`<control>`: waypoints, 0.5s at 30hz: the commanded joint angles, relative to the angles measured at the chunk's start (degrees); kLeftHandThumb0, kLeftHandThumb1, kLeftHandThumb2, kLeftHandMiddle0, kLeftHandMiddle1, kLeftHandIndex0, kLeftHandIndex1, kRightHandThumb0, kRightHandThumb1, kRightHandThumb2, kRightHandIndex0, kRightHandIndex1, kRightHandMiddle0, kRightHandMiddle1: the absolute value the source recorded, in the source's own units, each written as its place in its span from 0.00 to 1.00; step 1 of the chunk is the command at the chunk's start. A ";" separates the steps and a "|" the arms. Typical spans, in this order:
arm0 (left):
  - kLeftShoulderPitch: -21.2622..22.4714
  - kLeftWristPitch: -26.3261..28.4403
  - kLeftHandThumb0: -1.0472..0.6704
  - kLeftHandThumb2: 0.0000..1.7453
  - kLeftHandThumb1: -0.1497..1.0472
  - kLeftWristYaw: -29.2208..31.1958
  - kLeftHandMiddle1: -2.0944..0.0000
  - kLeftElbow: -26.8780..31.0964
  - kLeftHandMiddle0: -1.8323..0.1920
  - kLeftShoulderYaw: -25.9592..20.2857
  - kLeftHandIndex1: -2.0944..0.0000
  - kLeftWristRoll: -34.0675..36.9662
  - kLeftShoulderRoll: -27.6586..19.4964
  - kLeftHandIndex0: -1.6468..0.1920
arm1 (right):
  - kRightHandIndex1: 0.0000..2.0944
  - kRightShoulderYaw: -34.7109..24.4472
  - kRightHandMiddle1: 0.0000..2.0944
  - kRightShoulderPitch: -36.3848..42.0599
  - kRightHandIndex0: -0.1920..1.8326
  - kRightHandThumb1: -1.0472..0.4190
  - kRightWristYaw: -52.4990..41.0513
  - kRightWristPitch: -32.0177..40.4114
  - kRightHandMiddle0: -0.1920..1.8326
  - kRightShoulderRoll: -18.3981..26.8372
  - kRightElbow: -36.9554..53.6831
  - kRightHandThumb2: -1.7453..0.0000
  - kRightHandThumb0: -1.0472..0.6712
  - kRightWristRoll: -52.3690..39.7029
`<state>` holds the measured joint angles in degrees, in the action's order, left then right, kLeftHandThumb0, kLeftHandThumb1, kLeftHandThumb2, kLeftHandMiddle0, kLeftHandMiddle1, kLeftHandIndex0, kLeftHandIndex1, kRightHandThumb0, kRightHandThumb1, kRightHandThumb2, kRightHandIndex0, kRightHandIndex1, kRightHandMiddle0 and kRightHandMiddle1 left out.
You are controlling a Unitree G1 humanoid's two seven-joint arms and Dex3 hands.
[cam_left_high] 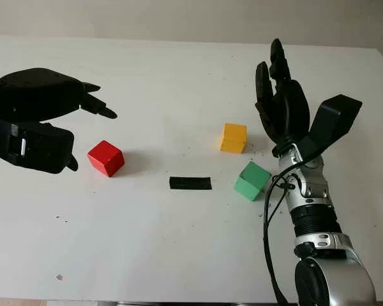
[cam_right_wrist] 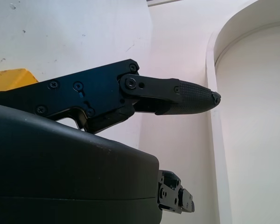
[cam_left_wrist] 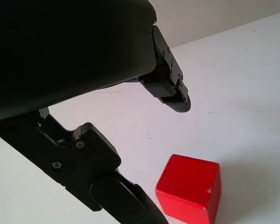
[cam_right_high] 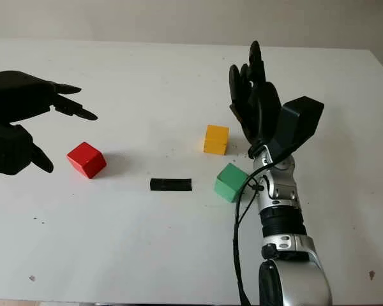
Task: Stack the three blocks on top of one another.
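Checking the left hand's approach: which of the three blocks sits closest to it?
The red cube, alone on the table's left side just beside the open left hand; the yellow cube and green cube lie near the right hand.

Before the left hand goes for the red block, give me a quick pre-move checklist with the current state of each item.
1. Left hand open, holding nothing: ok.
2. Red block unobstructed, apart from the left hand's fingers: ok.
3. Right hand open, raised beside the yellow block, touching neither it nor the green block: ok.
4. Any blocks already stacked: not ok, all three sit apart on the white table.
5. Black strip lies between red and green blocks; whether it matters: cannot tell.
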<state>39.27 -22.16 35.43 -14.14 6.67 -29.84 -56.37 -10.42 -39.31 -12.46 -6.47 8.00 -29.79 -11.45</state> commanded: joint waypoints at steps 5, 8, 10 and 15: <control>-0.73 -3.41 0.16 0.03 0.62 -2.89 0.97 -3.43 0.81 1.57 0.97 -0.58 1.20 0.54 | 0.00 0.03 0.00 0.82 0.00 0.00 0.53 1.48 0.00 0.63 2.72 0.70 0.22 0.08; -0.76 -3.65 0.16 0.03 0.63 -2.66 0.97 -4.41 0.81 2.19 0.97 -0.46 1.51 0.54 | 0.00 -0.19 0.00 0.77 0.00 0.00 0.37 1.84 0.00 0.58 2.91 0.70 0.22 -0.35; -0.85 -3.18 0.18 0.03 0.63 -2.15 0.98 -4.57 0.82 2.58 0.97 -0.38 1.74 0.53 | 0.00 -0.25 0.00 0.81 0.00 0.00 0.47 2.21 0.00 0.59 3.18 0.71 0.22 -0.48; -1.07 -3.42 0.19 0.03 0.64 -2.31 0.98 -5.23 0.82 3.60 0.97 -1.19 2.36 0.53 | 0.00 -0.25 0.00 1.23 0.00 0.00 0.62 2.80 0.00 0.78 3.87 0.70 0.22 -0.39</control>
<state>38.72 -25.37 33.25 -19.16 9.61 -30.83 -54.08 -10.48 -38.90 -11.85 -3.94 8.07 -27.17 -11.76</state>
